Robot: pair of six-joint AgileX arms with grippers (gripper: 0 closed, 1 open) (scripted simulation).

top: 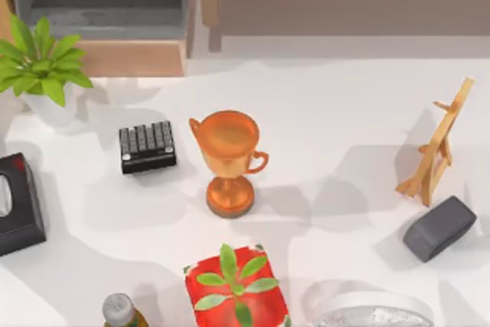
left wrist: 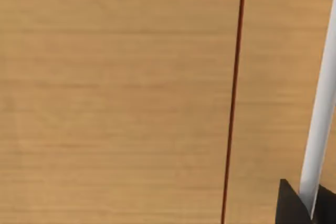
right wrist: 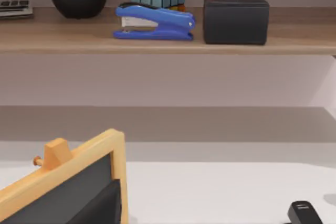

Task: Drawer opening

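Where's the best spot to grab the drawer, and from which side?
Probably the grey bar handle on the drawer's front, gripping it from the table side. It's the one part jutting toward the table, and the left wrist view shows it between the gripper's fingers. A plant crowds the drawer's left end.

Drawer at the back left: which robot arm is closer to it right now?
Left, judging by its wrist view: tan wood like the drawer front, seen close up. The right arm's wrist view looks over the easel toward the shelf, farther to the right.
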